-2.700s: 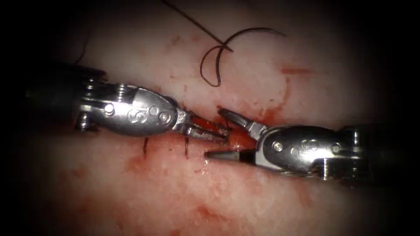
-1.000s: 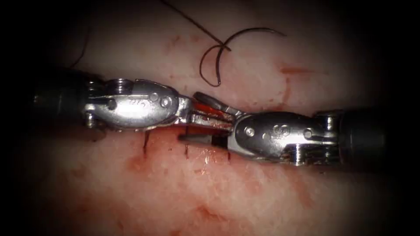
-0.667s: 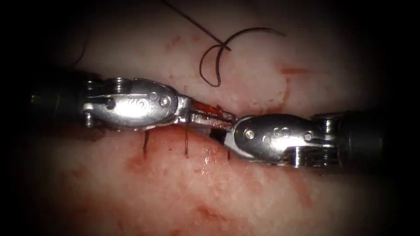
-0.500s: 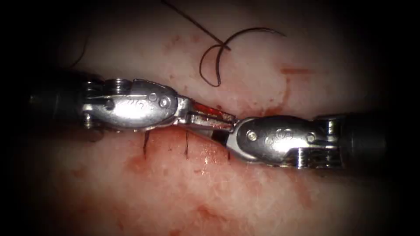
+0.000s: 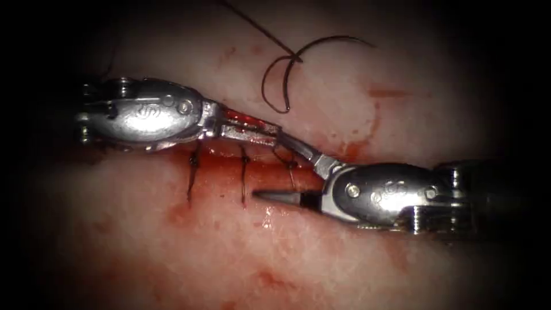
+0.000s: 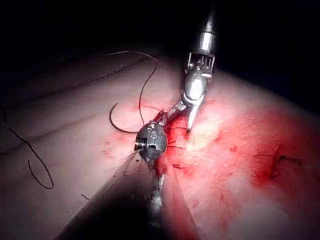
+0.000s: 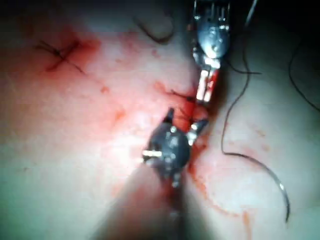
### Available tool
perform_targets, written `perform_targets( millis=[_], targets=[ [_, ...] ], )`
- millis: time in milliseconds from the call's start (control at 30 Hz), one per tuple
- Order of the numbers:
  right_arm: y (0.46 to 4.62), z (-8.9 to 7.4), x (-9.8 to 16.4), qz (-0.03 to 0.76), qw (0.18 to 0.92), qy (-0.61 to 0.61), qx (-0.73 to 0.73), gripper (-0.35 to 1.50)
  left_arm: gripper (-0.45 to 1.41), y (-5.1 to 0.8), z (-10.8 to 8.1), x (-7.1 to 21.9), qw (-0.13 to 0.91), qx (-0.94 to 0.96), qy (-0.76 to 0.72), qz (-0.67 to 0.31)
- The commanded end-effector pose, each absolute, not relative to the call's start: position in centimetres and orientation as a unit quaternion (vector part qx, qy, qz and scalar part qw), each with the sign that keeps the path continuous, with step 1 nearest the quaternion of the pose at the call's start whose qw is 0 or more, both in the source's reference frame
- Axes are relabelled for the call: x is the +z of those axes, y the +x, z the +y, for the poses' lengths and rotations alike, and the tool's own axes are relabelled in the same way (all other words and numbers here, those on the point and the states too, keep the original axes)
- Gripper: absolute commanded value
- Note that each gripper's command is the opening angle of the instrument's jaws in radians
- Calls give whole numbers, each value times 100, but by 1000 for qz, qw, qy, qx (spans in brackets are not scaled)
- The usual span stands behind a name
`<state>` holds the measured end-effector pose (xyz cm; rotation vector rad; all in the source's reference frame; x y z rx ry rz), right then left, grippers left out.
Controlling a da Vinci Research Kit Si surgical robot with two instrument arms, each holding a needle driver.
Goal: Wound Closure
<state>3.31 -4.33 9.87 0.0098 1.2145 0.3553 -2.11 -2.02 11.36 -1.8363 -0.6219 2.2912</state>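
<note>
Across the tissue your cut carries three stitches at its left; the right stretch gapes amid red fluid. Your right tool spreads its jaws, holding nothing. Your left tool: closed, grip unclear. Your needle lies free above, outside the tissue, with thread.

Thread cut off by the endoscope picture's upper edge, both shafts lost in dark margins, stitches passing out of sight under the left tool, whether its jaws gripped anything too small to tell, right tool blurred in its wrist view
</note>
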Motion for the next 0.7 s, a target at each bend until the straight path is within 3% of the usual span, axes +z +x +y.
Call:
perform_targets(
  millis=[33,300,700],
  targets=[
    [329,-442,984,569,806,8,163,148,-45,-214,-201,1141,70,761,-611,-207],
    [327,-442,975,568,806,9,166,148,-45,-202,-198,1144,74,764,-608,-203],
    [383,-406,996,544,814,-26,204,143,-45,-213,-208,1148,73,765,-607,-200]
  ],
)
